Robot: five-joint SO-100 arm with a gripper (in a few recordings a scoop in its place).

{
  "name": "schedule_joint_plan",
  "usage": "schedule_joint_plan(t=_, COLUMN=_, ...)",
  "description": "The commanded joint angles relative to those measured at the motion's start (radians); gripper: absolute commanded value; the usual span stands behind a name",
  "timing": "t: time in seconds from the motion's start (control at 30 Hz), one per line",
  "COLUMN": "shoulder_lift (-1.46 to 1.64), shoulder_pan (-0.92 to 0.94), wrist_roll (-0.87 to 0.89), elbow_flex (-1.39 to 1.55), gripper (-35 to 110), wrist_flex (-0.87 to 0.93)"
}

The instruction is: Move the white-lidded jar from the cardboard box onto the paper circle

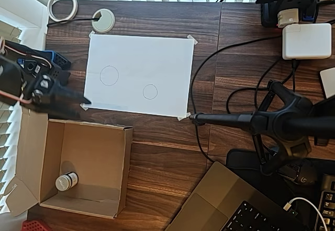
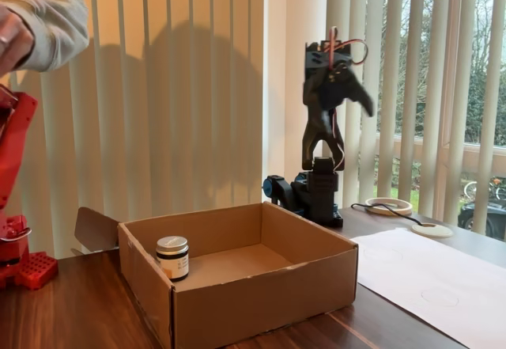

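Box walls (image 2: 261,286) rise beside the jar (image 2: 172,256) at its 9 o'clock corner; the raised, empty gripper (image 2: 360,100), jaws parted, risks clipping cardboard descending.

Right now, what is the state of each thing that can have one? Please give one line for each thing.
jar: upright, lid on, standing inside the box.
box: open at the top, flaps spread outward.
paper circle: bare, nothing on it.
gripper: raised high above the table, holding nothing; part open.
paper sheet: flat, taped at the corners.
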Motion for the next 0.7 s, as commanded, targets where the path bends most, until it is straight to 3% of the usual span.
schedule_joint_plan(t=0.0, shoulder_lift=-0.120, shoulder_pan=0.172, wrist_roll=-0.229, elbow_flex=-0.101, gripper=35, wrist_flex=-0.121)
schedule_joint_plan(t=0.37, shoulder_lift=-0.568, shoulder_pan=0.479, wrist_roll=-0.635, elbow_flex=-0.330, gripper=35, wrist_flex=-0.371)
schedule_joint_plan(t=0.67, shoulder_lift=-0.798, shoulder_pan=0.552, wrist_roll=-0.801, elbow_flex=-0.382, gripper=35, wrist_flex=-0.453)
